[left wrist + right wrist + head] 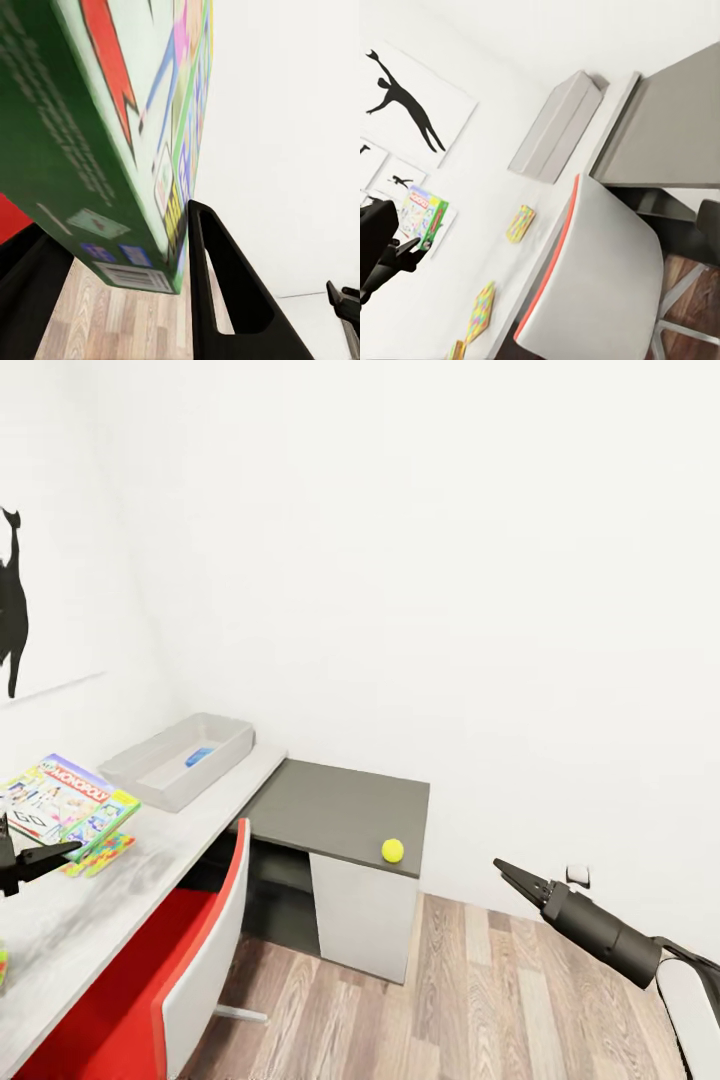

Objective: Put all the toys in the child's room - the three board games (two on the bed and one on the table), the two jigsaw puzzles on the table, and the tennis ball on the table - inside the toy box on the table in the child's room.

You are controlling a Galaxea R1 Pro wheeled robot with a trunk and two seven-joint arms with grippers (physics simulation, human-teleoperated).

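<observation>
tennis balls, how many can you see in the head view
1. The tennis ball sits on the dark grey corner section of the table, near its front edge. Part of the toy box interior is hidden, so another could be inside.

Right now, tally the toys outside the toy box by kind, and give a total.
Board game: 1
Jigsaw puzzles: 2
Tennis ball: 1
Total: 4
A colourful scrap cropped at the picture's edge is left uncounted.
</observation>
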